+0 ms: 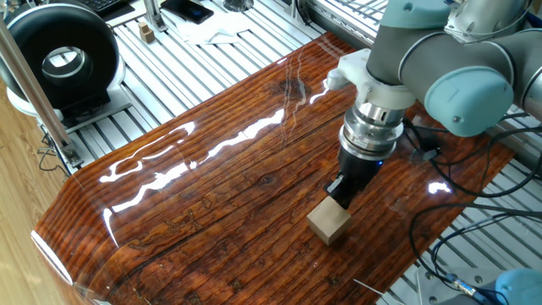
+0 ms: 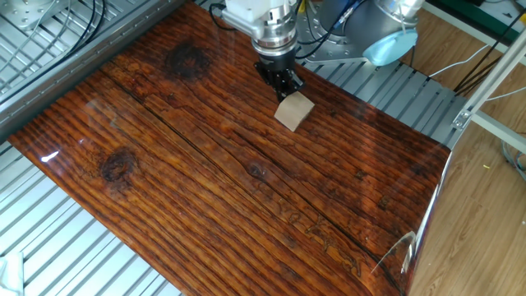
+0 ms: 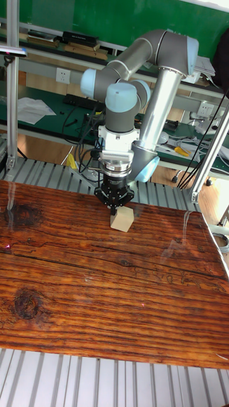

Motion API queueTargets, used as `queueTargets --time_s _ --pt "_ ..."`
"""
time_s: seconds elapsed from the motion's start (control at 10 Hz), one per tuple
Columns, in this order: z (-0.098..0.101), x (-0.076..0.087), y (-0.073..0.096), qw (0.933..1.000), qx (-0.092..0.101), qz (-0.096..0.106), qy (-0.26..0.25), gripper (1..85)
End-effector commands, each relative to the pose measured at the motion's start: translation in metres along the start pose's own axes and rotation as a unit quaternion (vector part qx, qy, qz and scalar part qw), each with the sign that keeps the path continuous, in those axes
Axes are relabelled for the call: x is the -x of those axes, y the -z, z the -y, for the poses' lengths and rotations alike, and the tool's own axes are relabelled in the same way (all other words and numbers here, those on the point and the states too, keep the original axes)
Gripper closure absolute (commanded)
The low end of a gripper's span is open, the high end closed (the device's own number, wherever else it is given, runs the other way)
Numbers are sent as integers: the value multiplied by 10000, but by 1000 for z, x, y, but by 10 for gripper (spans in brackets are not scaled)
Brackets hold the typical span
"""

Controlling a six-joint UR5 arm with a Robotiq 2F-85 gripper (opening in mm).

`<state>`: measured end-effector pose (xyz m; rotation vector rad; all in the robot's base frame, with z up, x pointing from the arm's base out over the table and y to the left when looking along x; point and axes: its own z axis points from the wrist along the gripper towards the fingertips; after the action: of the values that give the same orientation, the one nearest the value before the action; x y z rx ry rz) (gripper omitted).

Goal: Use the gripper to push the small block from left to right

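Your tool [image 1: 341, 191], fingers pressed together, touches the small block [image 1: 329, 223]; it looks light, stiff, prone to twisting on the glossy table [image 1: 212, 195], so push its face's middle.

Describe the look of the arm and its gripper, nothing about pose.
The arm is grey tubing with light-blue joint caps. A ribbed silver cylindrical wrist carries the black two-fingered gripper. Black cables trail beside it.

The black two-fingered gripper [image 2: 285, 85] is at the far side of the light-tan wooden block [image 2: 293, 111]; its jaws are closed
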<state>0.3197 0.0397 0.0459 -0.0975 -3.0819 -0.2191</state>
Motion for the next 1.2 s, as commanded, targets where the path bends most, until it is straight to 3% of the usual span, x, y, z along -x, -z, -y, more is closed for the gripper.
queueTargets --time_s 0.0,0.6,1.1 --pt "5 5 1 9999 -118 75 70 847" --pt "7 10 -3 9994 -290 167 127 847" --pt "-7 7 -5 9994 -283 152 119 847"
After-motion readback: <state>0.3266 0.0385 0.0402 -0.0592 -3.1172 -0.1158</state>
